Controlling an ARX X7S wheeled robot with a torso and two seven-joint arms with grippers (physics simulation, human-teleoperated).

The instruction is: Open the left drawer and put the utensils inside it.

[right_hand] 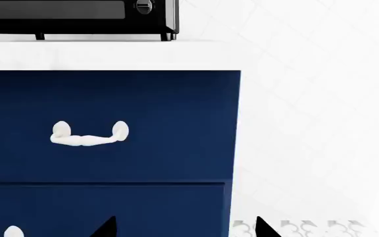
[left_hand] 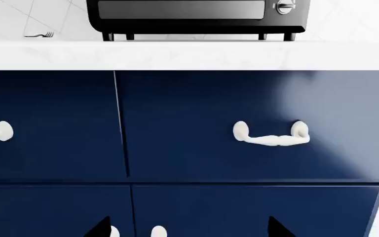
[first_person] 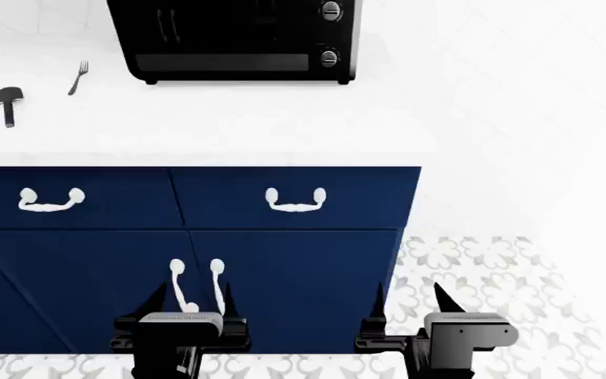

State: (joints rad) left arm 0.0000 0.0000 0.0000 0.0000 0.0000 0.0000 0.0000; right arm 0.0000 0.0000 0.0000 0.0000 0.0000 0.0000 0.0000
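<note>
Head view showed the left drawer (first_person: 72, 199) shut, its navy front flush with the right drawer (first_person: 294, 199) beside it, directly under the white tabletop (first_person: 230, 126). The left drawer's white curved handle (first_person: 51, 200) sat untouched, well apart from both arms. On the tabletop above it, near the far left, lay the black spatula (first_person: 9, 103) with its broad head away from the robot, and just beside it, to the right, the thin silver fork (first_person: 78, 77), slightly tilted. The two utensils were apart from each other. Right of the fork stood a black toaster oven (first_person: 234, 39) with two round knobs at its right side. Below the drawers were taller navy cabinet doors (first_person: 293, 284) with upright white handles (first_person: 196, 286). The left gripper (first_person: 192, 296) hung low before those doors, jaws spread apart and empty. The right gripper (first_person: 409, 298) hung near the cabinet's right corner over the patterned floor (first_person: 492, 268), jaws likewise spread and holding nothing. In the left wrist view the fork (left_hand: 39, 34) showed small on the tabletop.
</note>
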